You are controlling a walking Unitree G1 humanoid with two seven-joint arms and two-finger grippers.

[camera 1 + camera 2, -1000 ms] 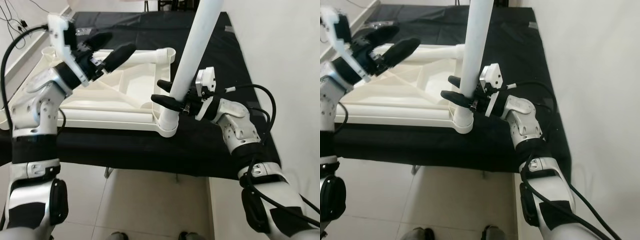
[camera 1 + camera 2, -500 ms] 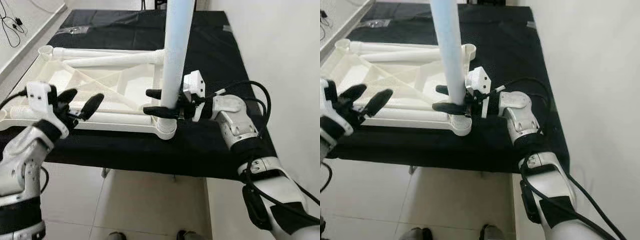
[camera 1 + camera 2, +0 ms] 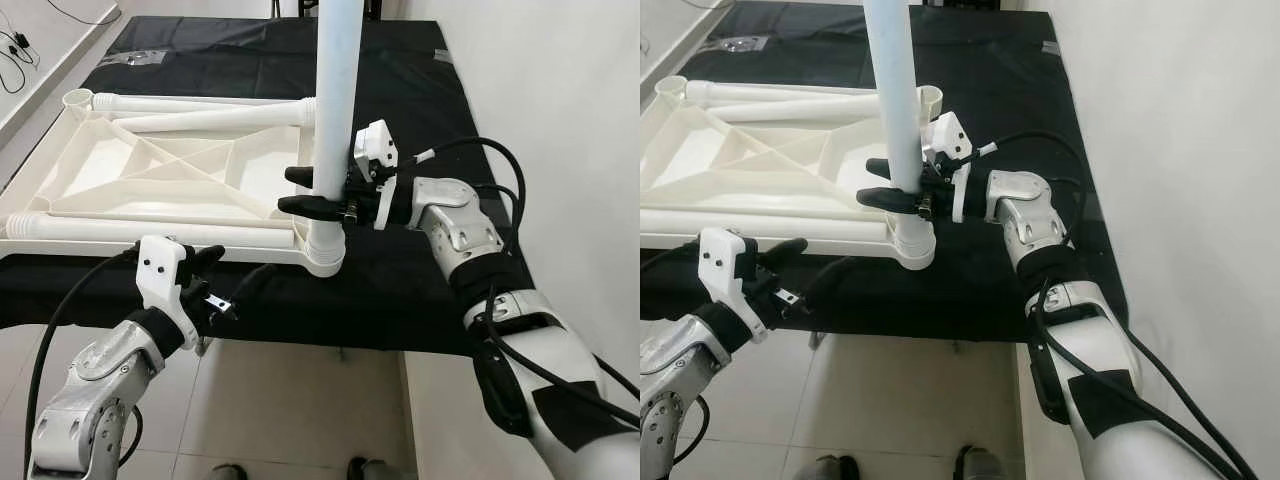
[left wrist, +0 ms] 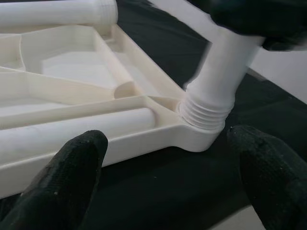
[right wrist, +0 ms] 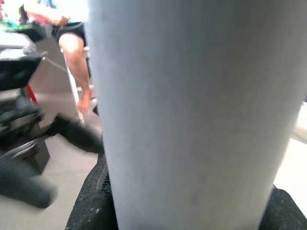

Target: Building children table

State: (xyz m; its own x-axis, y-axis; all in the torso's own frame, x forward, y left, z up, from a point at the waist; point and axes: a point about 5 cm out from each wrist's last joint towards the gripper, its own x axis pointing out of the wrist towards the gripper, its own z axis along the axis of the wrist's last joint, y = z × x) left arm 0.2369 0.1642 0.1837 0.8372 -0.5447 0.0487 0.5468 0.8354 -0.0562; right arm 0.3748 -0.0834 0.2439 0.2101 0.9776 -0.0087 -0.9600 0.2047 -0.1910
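A low platform covered in a black cloth (image 3: 400,90) runs away along the white wall, its near edge overhanging a pale tiled floor (image 3: 300,410). Lying flat on the cloth is an upturned white plastic tabletop (image 3: 170,175), ribbed underside facing up. One white leg (image 3: 332,110) stands upright, threaded into the near right corner socket (image 3: 323,255). Another leg (image 3: 210,120) lies along the far side, and one more (image 3: 140,232) along the near edge.
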